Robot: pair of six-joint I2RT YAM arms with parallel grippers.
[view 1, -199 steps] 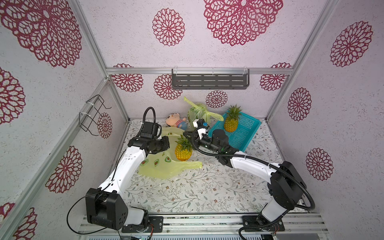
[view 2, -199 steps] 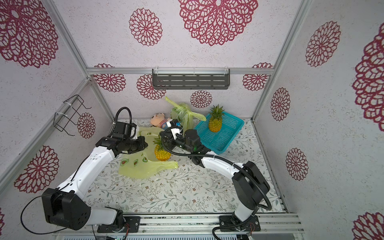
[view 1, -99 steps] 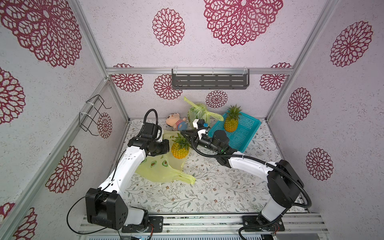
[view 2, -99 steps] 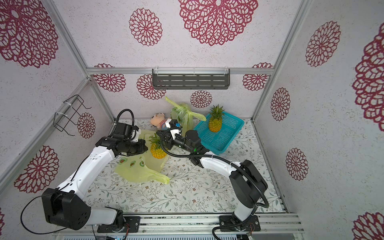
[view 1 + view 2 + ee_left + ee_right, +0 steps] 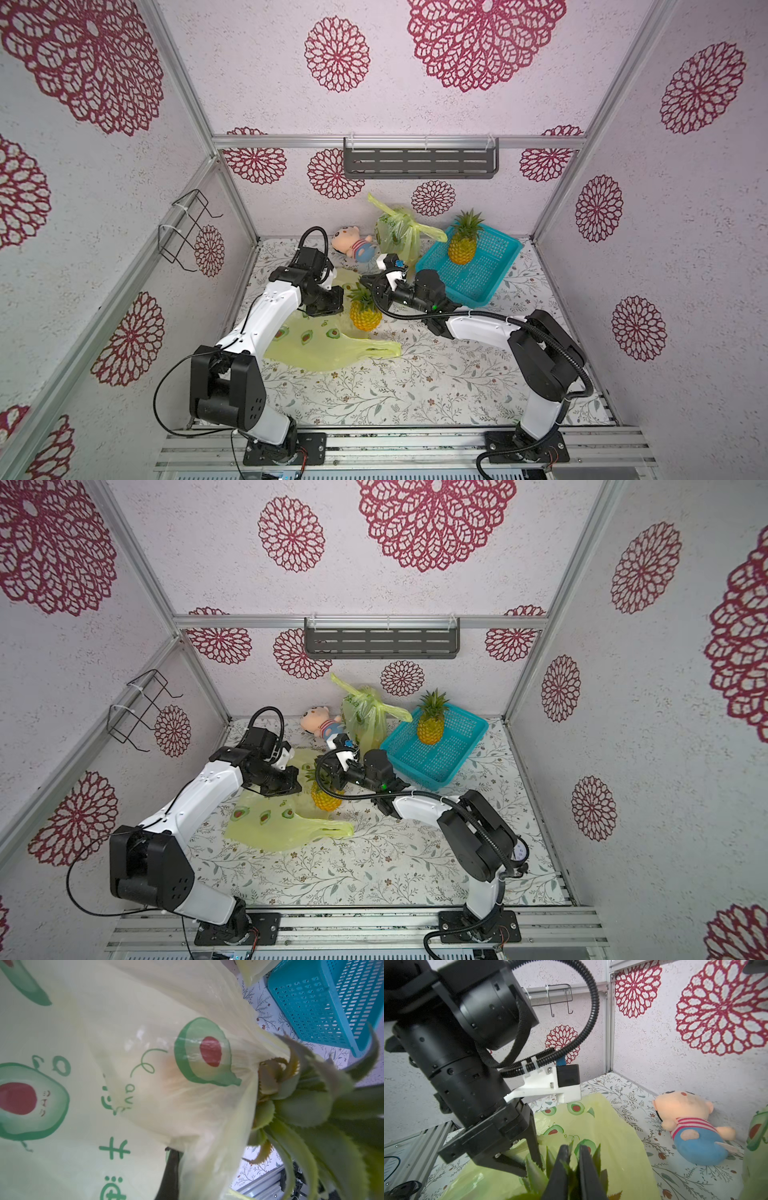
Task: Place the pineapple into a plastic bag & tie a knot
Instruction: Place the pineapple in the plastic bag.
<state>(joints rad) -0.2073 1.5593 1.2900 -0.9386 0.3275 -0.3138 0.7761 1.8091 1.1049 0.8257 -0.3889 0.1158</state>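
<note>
My right gripper [image 5: 369,289] [image 5: 574,1159] is shut on the leafy crown of the pineapple [image 5: 365,321] [image 5: 326,801], which hangs upright over the table by the plastic bag. The yellow-green plastic bag [image 5: 328,345] [image 5: 282,827] with avocado prints lies spread on the table, one edge lifted. My left gripper [image 5: 332,305] [image 5: 178,1159] is shut on that lifted edge, right beside the crown [image 5: 307,1105]. In the left wrist view the bag film [image 5: 145,1084] covers the fruit's body. Both top views show the yellow body bare.
A second pineapple [image 5: 463,245] stands in the teal basket [image 5: 494,286] at the back right. A tied bag [image 5: 395,232] and a plush doll [image 5: 353,247] lie against the back wall. A wire rack [image 5: 187,228] hangs on the left wall.
Both grippers have come a little toward the front, carrying the pineapple lower. The bag's loose end has swung out to the right.
</note>
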